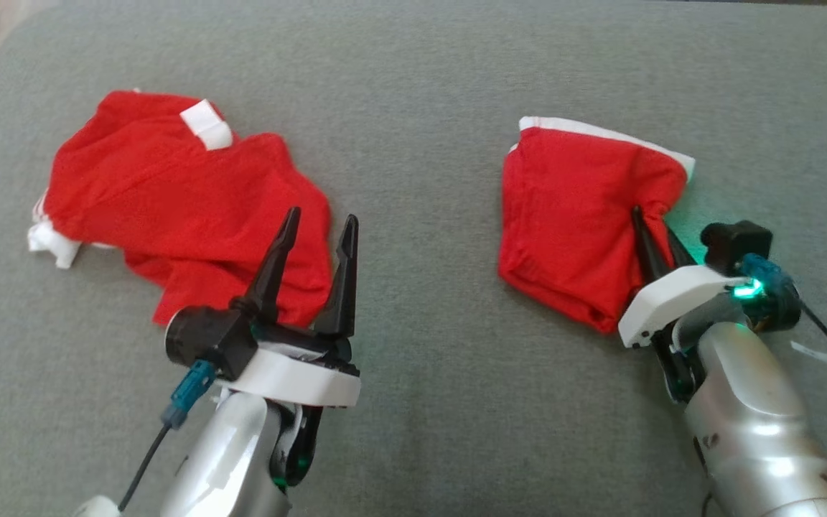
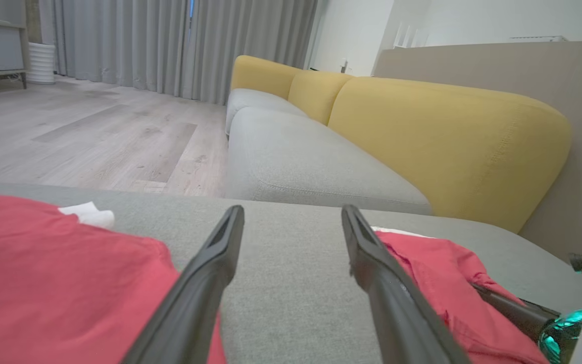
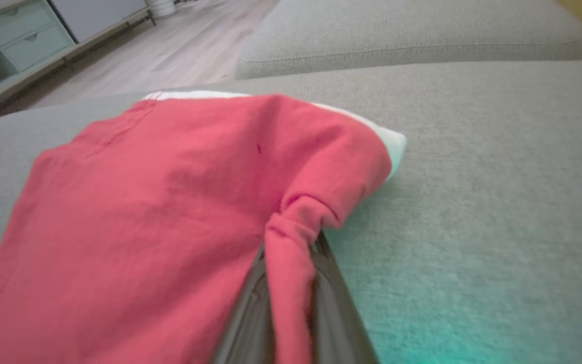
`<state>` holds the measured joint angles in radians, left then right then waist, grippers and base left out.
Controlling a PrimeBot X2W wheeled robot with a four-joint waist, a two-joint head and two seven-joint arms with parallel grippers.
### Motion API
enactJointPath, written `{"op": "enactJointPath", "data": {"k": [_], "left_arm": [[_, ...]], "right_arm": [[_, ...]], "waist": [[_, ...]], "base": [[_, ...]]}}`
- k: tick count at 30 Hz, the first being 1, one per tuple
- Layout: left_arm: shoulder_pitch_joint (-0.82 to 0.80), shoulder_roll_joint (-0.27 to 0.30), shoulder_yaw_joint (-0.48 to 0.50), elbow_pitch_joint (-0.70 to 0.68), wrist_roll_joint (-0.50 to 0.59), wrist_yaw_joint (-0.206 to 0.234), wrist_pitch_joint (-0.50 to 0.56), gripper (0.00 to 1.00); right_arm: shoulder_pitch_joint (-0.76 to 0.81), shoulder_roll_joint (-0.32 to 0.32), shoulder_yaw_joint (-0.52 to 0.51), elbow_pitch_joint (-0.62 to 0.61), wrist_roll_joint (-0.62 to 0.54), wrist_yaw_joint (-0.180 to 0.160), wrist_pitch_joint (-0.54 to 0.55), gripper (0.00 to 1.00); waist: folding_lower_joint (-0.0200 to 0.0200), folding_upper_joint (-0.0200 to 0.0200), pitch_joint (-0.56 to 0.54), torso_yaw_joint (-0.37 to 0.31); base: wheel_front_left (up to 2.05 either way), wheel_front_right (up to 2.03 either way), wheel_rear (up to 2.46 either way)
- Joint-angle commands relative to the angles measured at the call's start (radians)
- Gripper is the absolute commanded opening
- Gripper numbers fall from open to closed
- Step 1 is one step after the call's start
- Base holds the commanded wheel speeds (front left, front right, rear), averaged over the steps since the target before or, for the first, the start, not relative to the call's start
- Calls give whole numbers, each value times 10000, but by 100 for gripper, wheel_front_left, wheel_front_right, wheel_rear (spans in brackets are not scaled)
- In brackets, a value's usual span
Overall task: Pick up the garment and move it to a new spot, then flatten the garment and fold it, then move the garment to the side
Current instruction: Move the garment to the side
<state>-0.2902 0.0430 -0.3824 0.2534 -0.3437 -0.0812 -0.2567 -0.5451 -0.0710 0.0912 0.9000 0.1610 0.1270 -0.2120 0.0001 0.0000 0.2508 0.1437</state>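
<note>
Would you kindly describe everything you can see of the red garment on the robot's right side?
The right red garment is soft, thin-looking red fabric with a white band along its far edge. It lies bunched, partly folded over, on the grey cushion, apart from the other red garment. The right claw is shut on a pinched fold at its near right corner.

- Lettering, brands, numbers, signs: we read none.
- White trim (image 1: 206,123) of the left red garment (image 1: 169,201) and the right red garment (image 1: 571,215): we make out no marking.
</note>
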Motion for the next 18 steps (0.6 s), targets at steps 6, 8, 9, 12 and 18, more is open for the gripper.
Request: {"op": "enactJointPath", "data": {"k": [6, 8, 9, 12, 18], "left_arm": [[-406, 72, 411, -424, 64, 30, -51, 100], [-483, 72, 421, -455, 56, 22, -51, 100], [-524, 72, 422, -482, 33, 24, -51, 100], [-674, 72, 341, -583, -22, 30, -51, 100], [-1049, 72, 157, -719, 5, 21, -51, 100]], "right_arm": [[-648, -503, 816, -304, -495, 37, -162, 0], [-776, -927, 1185, -408, -517, 37, -18, 0], [-838, -1192, 1398, -473, -512, 37, 74, 0], [-1002, -2095, 2036, -712, -284, 37, 383, 0], [-1211, -4193, 2961, -1041, 660, 37, 1011, 0]], "waist": [[-1, 0, -113, -756], [-1, 0, -92, -955], [-1, 0, -68, -1057], [-1, 0, 78, -1294], [-1, 0, 580, -1446]], "base": [[0, 0, 0], [0, 0, 0], [0, 0, 0], [0, 0, 0], [0, 0, 0]]}}
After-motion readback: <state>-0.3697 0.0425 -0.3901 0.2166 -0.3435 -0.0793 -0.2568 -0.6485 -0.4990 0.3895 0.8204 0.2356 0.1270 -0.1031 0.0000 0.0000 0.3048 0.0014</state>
